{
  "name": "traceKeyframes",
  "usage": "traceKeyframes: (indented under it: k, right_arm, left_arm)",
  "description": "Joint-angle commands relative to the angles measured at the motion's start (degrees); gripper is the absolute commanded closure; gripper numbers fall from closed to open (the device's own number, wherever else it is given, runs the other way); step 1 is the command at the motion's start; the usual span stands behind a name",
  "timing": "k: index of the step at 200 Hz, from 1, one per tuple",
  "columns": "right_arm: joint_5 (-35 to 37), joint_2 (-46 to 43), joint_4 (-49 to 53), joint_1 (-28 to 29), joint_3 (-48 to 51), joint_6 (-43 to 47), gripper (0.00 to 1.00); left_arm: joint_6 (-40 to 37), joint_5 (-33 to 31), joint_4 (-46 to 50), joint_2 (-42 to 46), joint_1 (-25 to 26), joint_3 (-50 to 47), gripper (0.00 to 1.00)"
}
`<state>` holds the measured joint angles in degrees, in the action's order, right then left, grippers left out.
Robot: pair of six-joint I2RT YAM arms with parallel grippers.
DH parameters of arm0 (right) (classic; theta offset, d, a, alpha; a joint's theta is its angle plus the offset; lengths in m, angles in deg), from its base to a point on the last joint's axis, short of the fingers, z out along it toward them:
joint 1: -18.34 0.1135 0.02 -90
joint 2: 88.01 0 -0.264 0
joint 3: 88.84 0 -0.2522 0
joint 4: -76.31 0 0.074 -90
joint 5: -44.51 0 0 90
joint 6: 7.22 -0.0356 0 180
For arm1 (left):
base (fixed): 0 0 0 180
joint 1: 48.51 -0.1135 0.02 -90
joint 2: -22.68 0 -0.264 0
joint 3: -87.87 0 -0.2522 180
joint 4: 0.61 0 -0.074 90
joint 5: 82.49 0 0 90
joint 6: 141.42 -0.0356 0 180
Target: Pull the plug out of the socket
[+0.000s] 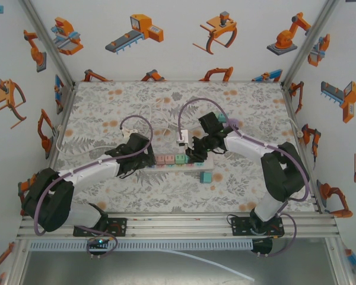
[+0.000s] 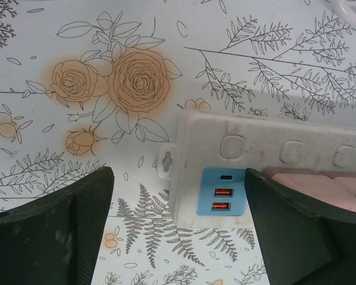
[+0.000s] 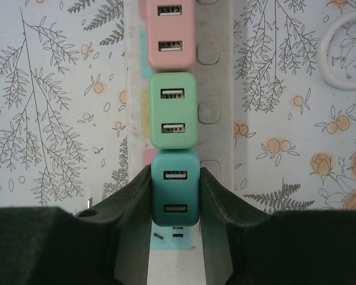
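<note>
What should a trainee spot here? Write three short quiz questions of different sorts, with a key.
1. True or false: the right gripper hangs open, clear of every plug.
2. The USB ports on the power strip end panel are: A orange, B green, C white?
3. Fill in: the plug next to the teal plug is coloured ____.
Key: 1 false, it grips the teal plug; 2 A; 3 green.

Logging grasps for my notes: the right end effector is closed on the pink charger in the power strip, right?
No. The right wrist view shows the right end effector closed on the teal charger in the power strip, not the pink charger.
</note>
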<state>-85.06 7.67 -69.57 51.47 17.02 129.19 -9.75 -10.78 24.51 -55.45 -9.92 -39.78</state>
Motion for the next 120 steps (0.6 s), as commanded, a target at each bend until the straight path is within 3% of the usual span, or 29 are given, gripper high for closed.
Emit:
traceKeyframes:
  k: [1,54,120]
  right_arm:
    - [-3.6,-1.0,-2.6,0.0,-2.4,-1.1,0.92]
    - [-0.8,-6.0,-9.9,0.0,3.4,1.6,0.92]
    - [-1.2,-9.7,-10.9,0.1,6.3,2.7,0.92]
  left_arm:
    - [-1.1,-3.1,9.3,-1.5,-0.2,-1.7,0.18]
    - [-0.6,-4.9,10.6,-0.3,-0.3,-1.8,0.18]
    - [-0.2,-4.6,11.1,0.4,-0.2,-1.7,0.18]
